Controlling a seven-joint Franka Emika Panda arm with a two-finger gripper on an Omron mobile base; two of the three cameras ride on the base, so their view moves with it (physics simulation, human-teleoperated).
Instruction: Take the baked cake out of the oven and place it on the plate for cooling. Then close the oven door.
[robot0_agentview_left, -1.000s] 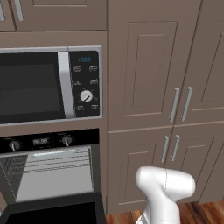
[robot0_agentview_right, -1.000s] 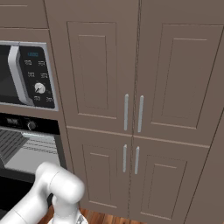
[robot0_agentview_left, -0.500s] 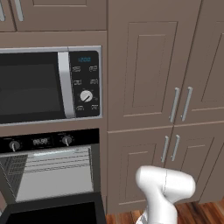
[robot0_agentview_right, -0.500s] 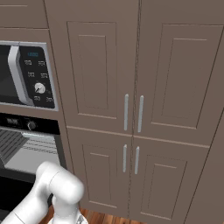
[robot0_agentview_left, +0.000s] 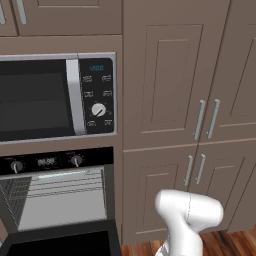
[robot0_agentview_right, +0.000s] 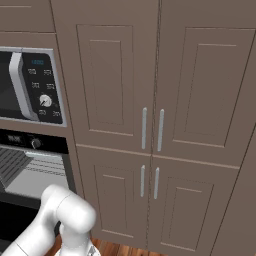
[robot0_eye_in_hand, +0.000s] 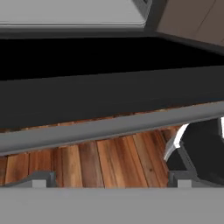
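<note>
Apparently nothing has changed over the last second: both base views match the earlier ones, the arm (robot0_agentview_left: 187, 222) is folded low in the same pose, and the end effector (robot0_eye_in_hand: 111, 178) stays released, its two finger tips (robot0_eye_in_hand: 37, 179) spread wide with nothing between them. For the task, that reads as a pause; judging by the open oven, the closing step remains.

The oven (robot0_agentview_left: 55, 197) is a black built-in unit set under a microwave (robot0_agentview_left: 55, 95), up and away from the end effector. Its control strip carries two small knobs and a digital display. Below the strip the cavity stands open, grey inside, with wire racks along the left wall and a bare grey floor. No cake can be seen in the part of the cavity that shows, and no plate is visible either, so whether the cake has already been moved cannot be told.

The door (robot0_eye_in_hand: 109, 96) is swung down flat, a wide black panel lying just ahead of and above the end effector in the hand view. Its long silver handle (robot0_eye_in_hand: 109, 127) runs along the near edge, close above the finger tips but not touching them. Wooden floor (robot0_eye_in_hand: 109, 157) shows beneath. My guess is that the end effector is placed to come up under that handle and lift the door shut. Tall brown cabinets (robot0_agentview_right: 150, 125) stand beside the oven.
</note>
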